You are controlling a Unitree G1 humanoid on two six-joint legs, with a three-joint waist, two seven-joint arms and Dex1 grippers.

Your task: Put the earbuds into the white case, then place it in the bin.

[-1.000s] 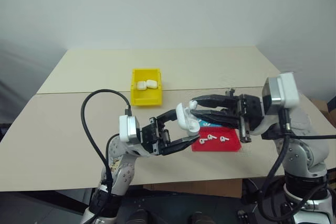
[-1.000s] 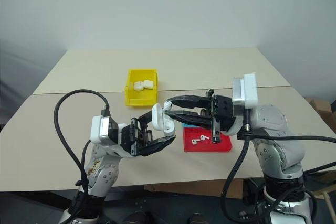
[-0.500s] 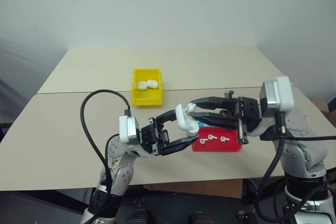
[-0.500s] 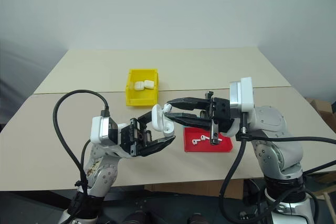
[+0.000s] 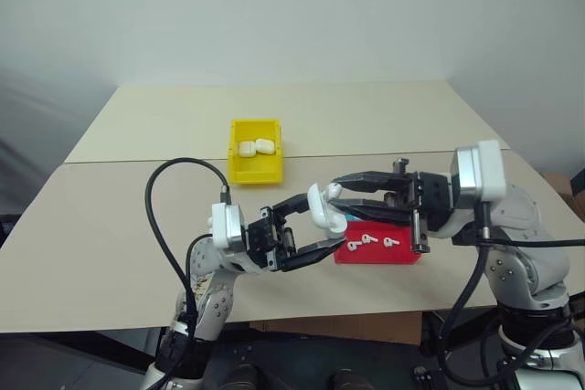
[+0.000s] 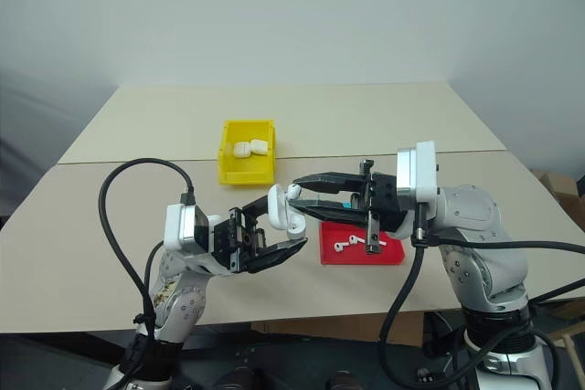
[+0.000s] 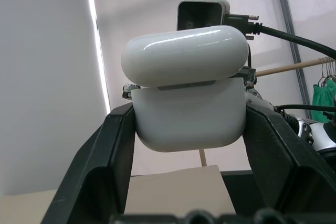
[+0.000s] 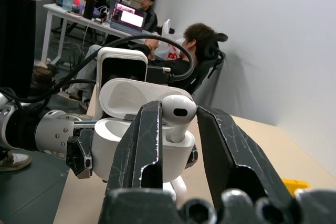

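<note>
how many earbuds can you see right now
4 earbuds: three lie loose in the red tray, at and; one is pinched in the right gripper over the open white case. More may be hidden inside cases.

Silver-grey arms, white wrist boxes, looping black cables, black two-finger end effectors
</note>
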